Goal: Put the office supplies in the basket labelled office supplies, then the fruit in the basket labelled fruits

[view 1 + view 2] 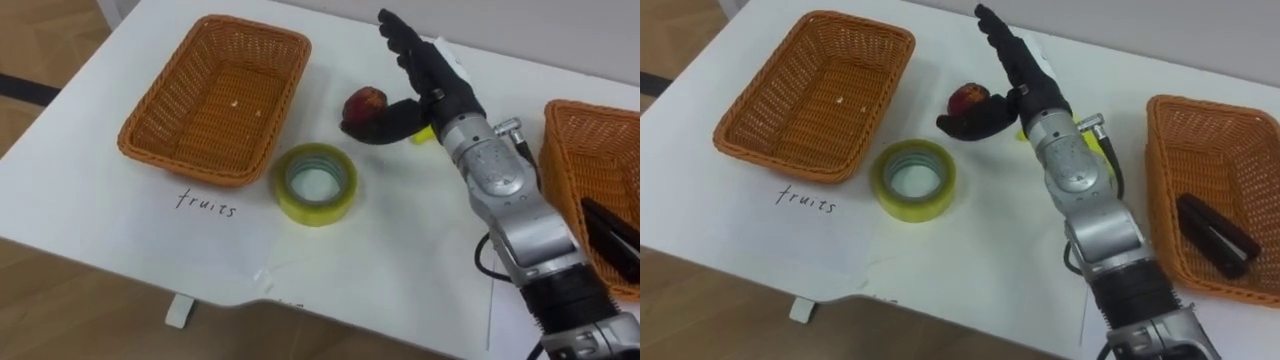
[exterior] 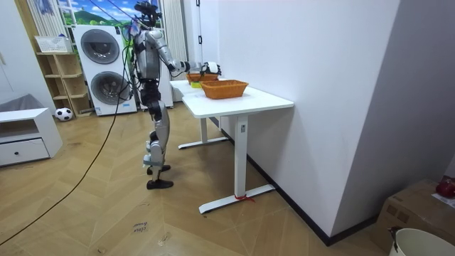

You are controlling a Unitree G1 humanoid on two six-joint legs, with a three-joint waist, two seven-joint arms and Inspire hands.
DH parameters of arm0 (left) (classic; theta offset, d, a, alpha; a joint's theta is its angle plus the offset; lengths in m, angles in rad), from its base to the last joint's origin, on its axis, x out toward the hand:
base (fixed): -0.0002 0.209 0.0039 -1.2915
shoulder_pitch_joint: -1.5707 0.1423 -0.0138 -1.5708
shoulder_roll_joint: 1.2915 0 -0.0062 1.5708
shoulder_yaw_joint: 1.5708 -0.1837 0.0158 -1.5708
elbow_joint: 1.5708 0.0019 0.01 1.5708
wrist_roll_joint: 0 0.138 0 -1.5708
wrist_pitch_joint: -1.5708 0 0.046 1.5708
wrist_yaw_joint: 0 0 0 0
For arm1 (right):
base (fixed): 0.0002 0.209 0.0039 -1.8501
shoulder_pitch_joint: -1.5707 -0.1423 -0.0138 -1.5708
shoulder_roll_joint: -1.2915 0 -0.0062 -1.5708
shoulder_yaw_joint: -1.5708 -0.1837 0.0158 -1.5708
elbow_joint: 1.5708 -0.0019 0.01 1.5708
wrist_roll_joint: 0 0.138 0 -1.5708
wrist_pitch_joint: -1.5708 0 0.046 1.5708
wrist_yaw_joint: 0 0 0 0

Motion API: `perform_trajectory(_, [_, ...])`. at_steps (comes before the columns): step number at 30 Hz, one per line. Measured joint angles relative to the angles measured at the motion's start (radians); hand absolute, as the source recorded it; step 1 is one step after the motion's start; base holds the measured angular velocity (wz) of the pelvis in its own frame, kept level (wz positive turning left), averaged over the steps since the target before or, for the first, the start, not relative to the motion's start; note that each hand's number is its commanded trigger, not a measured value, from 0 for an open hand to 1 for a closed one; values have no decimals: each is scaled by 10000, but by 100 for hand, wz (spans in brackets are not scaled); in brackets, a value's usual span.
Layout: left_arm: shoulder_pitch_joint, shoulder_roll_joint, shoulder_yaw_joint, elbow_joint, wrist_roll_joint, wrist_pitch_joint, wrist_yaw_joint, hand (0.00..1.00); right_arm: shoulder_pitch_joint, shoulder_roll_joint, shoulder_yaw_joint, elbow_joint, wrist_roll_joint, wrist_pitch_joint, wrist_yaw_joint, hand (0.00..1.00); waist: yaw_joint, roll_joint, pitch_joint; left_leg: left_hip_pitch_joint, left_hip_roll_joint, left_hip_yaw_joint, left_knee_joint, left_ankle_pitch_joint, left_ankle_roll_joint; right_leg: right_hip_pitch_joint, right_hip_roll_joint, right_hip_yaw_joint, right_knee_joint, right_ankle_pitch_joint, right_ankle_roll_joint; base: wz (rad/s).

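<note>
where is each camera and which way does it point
Left eye view: on the robot's head, facing down at the table; the right robot hand and arm show.
Right eye view: same head, just beside; same arm; shares the tape roll and red fruit.
Room view: off in the room, facing the whole robot standing at the table.

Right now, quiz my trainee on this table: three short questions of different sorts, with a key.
1. True or false: the fruit lies in the left basket.
2. Where is the tape? A) in the left basket B) outside, just in front of it C) in the right basket
3. Fill in: the right hand, beside the fruit, has its fingers ____ (straight or curled).
Key: 1 false; 2 B; 3 straight.
</note>
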Motion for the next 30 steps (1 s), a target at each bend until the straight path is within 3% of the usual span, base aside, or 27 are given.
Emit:
perform_trajectory(12, [-155,-46,-159,-51,-20,103,175,0,0,280,273,561,-315,9,-48,0,120,-1,0,-18,-29,-36,104,19,13,76,-35,-60,-1,0,0,2])
perform_trajectory(30, [-549,-3,-463,492,-493,102,191,0,-11,275,702,544,-1675,-33,-182,0,171,-17,-10,-174,-101,-132,107,80,33,-95,-96,-32,22,0,0,0])
